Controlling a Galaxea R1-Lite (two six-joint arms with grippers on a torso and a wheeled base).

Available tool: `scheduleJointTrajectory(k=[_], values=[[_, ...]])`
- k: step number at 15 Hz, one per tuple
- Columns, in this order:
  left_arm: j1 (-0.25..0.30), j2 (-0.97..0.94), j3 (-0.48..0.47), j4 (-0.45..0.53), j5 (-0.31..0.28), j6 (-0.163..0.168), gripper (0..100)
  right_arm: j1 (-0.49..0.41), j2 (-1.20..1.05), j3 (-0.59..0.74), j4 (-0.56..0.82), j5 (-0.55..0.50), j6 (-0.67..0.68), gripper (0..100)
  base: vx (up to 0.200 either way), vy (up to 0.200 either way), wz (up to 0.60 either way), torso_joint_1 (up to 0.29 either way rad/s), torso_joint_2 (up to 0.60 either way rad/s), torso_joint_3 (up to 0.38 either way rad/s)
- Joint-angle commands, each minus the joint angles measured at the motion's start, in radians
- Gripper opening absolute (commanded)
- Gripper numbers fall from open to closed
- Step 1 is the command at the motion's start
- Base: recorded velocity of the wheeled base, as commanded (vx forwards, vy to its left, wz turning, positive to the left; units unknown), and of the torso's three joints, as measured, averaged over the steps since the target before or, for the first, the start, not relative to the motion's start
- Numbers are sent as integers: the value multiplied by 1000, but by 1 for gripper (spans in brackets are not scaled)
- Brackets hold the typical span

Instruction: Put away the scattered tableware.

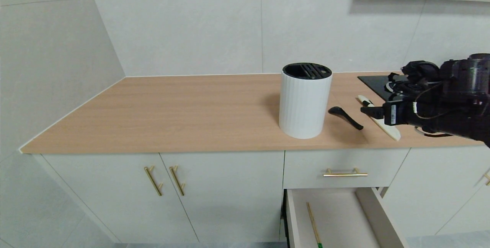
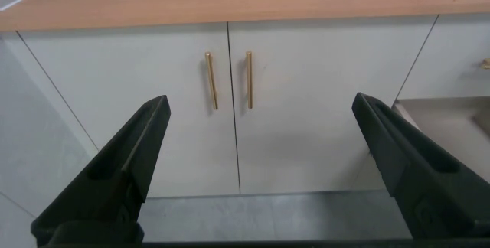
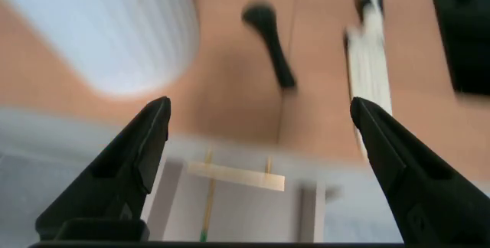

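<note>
Head view: a white ribbed holder with a black slotted top stands upright on the wood worktop.
Black spoon: lies flat on the worktop just to the right of the holder, apart from it.
Cream utensil: lies flat farther right, one end near the worktop's front edge, the other near a black hob.
Right gripper: hovers above the cream utensil; in the right wrist view its jaws are spread wide with nothing between them.
Left gripper: low in front of the cabinet doors with gold handles; jaws wide apart and empty.
Drawer: pulled open below the worktop; a wooden chopstick lies on its floor.
</note>
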Motion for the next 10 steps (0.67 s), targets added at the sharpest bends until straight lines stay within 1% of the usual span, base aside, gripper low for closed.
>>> scheduleJointTrajectory(k=[1, 3, 7, 10], values=[[0, 0, 0, 0, -1, 0, 100, -27, 220, -166, -12, 47, -33, 100, 0, 0, 0, 0, 0, 0], [0, 0, 0, 0, -1, 0, 100, -36, 299, -218, -18, 97, -36, 100, 0, 0, 0, 0, 0, 0], [0, 0, 0, 0, 1, 0, 100, -68, 412, -250, -47, 156, -74, 100, 0, 0, 0, 0, 0, 0], [0, 0, 0, 0, 1, 0, 100, -88, 443, -255, -85, 168, -74, 100, 0, 0, 0, 0, 0, 0]])
